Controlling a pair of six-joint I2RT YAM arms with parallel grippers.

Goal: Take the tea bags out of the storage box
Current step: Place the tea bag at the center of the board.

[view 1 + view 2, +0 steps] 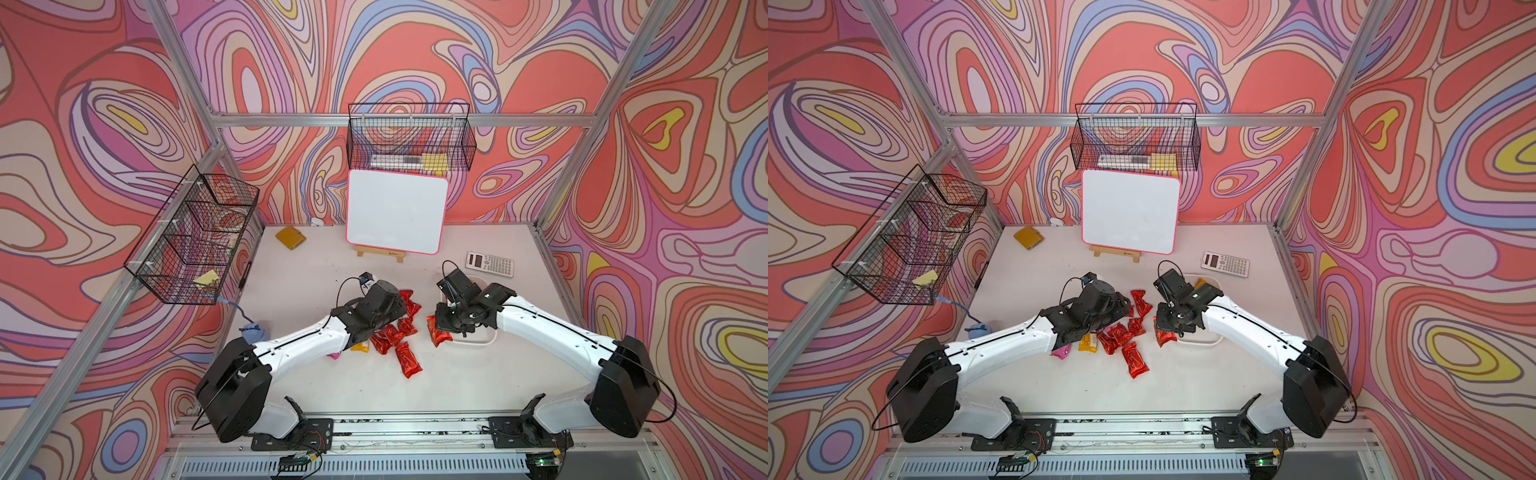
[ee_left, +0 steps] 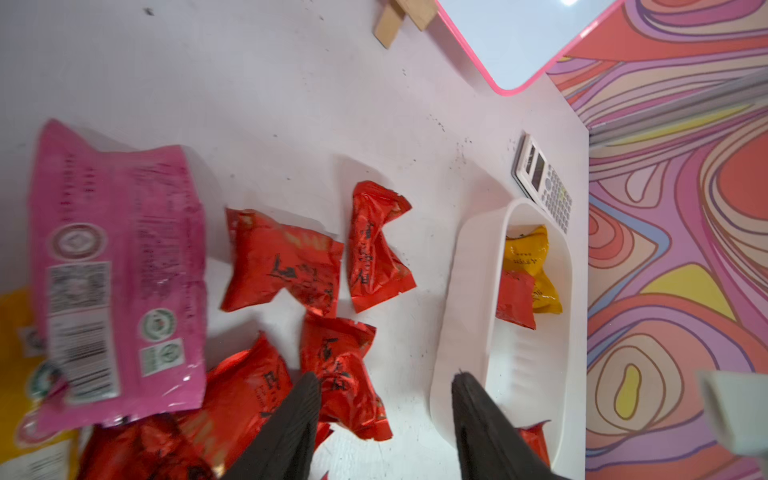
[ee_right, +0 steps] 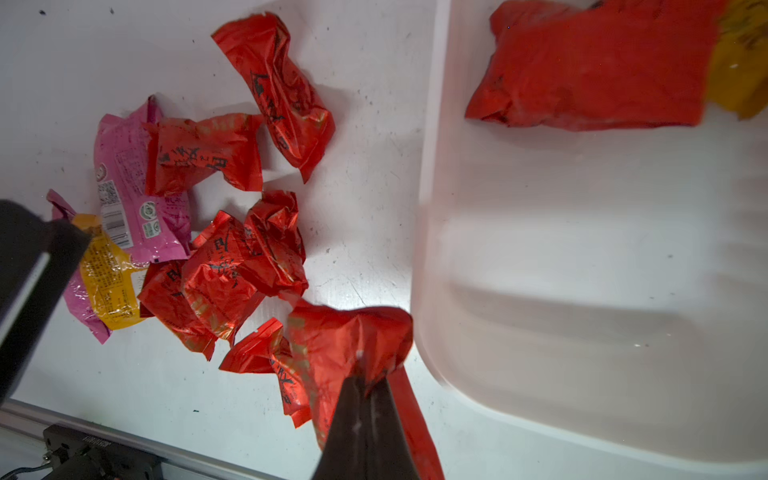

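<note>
Two tea bags (image 2: 515, 297), red on yellow, left in the storage box (image 2: 457, 291), others strewn on the table (image 2: 249, 104) beside it; right gripper (image 3: 368, 386) pinching a red sachet (image 3: 345, 345) by its crimped end, left gripper (image 2: 384, 376) spread, seemingly empty; light, slippery foil, best nipped at seams.

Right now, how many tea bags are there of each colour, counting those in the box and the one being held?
Red bags: 8
Yellow bags: 2
Pink bags: 2
Total: 12
</note>
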